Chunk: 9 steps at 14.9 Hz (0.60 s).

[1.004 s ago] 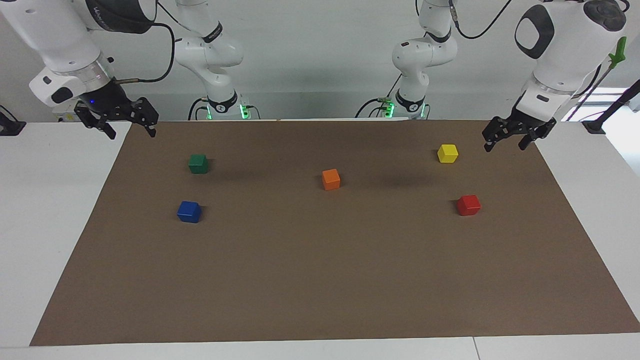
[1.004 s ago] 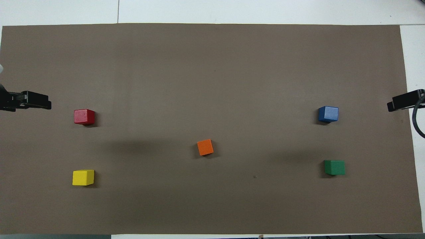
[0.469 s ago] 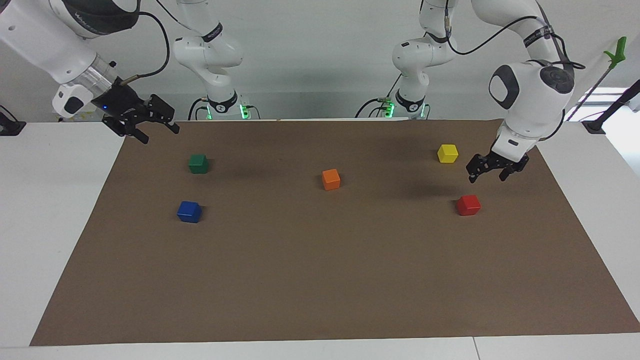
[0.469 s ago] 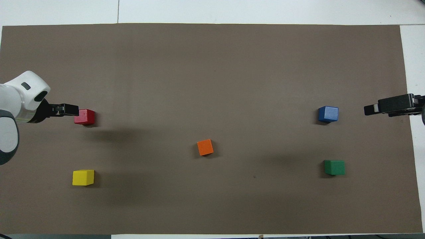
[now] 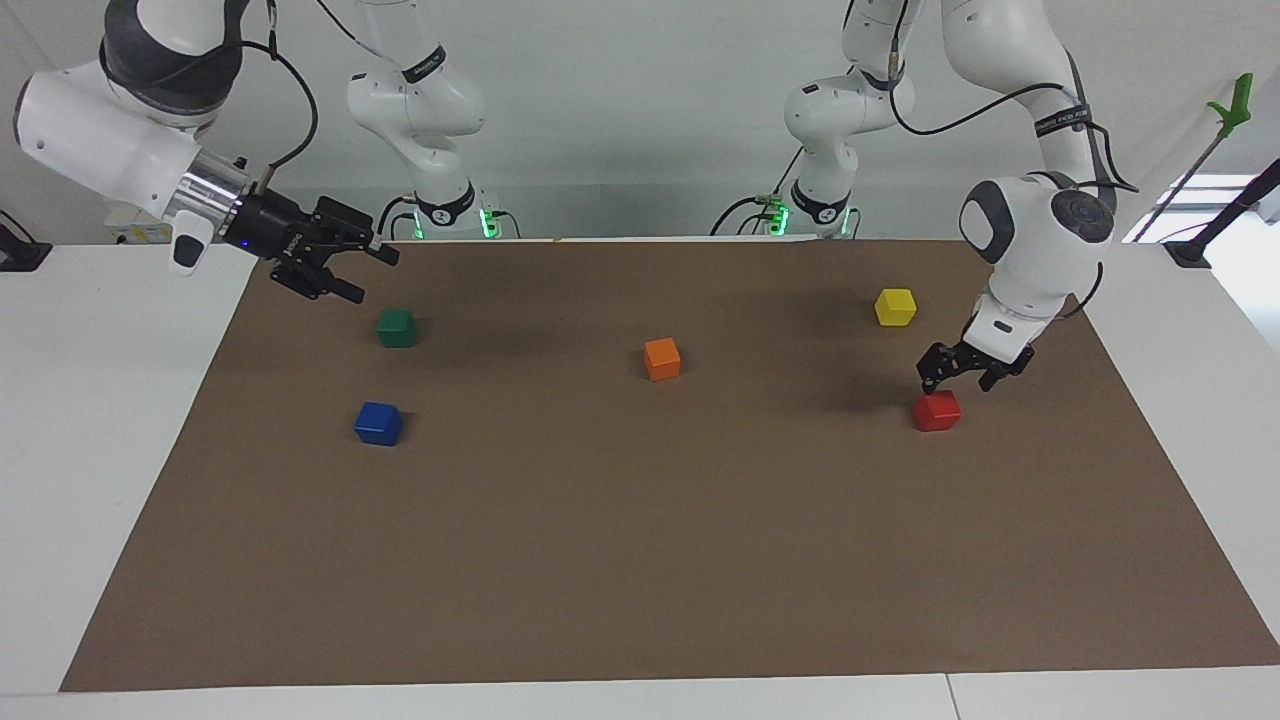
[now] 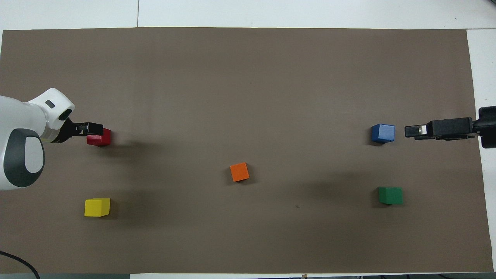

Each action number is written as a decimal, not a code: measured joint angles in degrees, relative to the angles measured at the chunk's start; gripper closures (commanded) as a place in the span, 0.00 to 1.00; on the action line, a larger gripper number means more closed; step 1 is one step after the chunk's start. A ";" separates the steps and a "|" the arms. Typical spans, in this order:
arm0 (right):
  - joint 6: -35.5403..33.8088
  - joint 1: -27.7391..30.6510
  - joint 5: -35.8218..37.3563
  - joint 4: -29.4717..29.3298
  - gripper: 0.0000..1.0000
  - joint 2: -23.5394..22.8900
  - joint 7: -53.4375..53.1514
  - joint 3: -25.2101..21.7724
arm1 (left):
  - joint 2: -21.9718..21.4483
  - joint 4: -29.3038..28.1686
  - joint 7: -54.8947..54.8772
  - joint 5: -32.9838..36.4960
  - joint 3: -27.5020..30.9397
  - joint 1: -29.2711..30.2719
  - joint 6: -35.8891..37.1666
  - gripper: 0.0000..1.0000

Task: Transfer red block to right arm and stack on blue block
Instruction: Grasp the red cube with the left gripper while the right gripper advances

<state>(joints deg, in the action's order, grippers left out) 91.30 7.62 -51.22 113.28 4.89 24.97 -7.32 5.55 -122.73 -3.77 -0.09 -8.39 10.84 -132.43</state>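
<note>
We saw the bench (image 5: pixel 80 420) covered over most of its top by a brown mat (image 5: pixel 640 560), with five cubes lying well apart on it. The right arm (image 5: pixel 110 140), with a blue light at its wrist, reached in from its own end, and the right tool (image 5: pixel 362 275) hung in the air over the mat's edge close to the blue block, its fingers apart and holding nothing. The left arm (image 5: pixel 1040 220) bent down at the other end, and the left tool (image 5: pixel 958 375) stood just above the red block (image 5: pixel 937 410), fingers apart, not clamped on it. The red block rested on the mat toward the left arm's end, farther from the robots than the yellow block (image 5: pixel 895 306). The blue block (image 5: pixel 378 423) sat toward the right arm's end, farther from the robots than the green block. The orange block (image 5: pixel 661 359) lay near the middle of the mat.
</note>
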 measured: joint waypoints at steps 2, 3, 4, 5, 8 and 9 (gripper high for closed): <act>-2.22 1.23 -6.03 3.24 0.00 0.00 4.18 -0.04 | 0.47 -2.09 -0.01 0.00 0.02 0.02 -3.09 0.00; -3.28 1.53 -8.44 4.61 0.00 0.00 5.63 -0.04 | 0.71 -2.83 -0.01 0.00 0.00 0.02 -3.94 0.00; -4.09 1.61 -10.95 6.00 0.00 0.01 6.83 -0.04 | 0.92 -3.27 -0.02 0.00 -0.02 0.02 -4.33 0.02; -4.78 1.59 -13.54 7.50 0.00 0.02 8.06 -0.02 | 1.07 -3.49 -0.02 0.00 -0.04 0.02 -4.65 0.21; -7.45 1.43 -21.65 12.77 0.00 0.01 11.83 0.06 | 1.30 -3.87 -0.04 0.00 -0.08 0.01 -4.92 0.60; -8.81 1.31 -24.41 14.52 0.00 0.00 13.13 0.09 | 1.34 -3.95 -0.05 0.00 -0.09 0.01 -4.95 0.76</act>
<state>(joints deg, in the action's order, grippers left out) 82.48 8.94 -75.63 127.80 4.90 38.10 -7.24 6.89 -126.68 -3.82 -0.09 -8.48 10.85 -137.38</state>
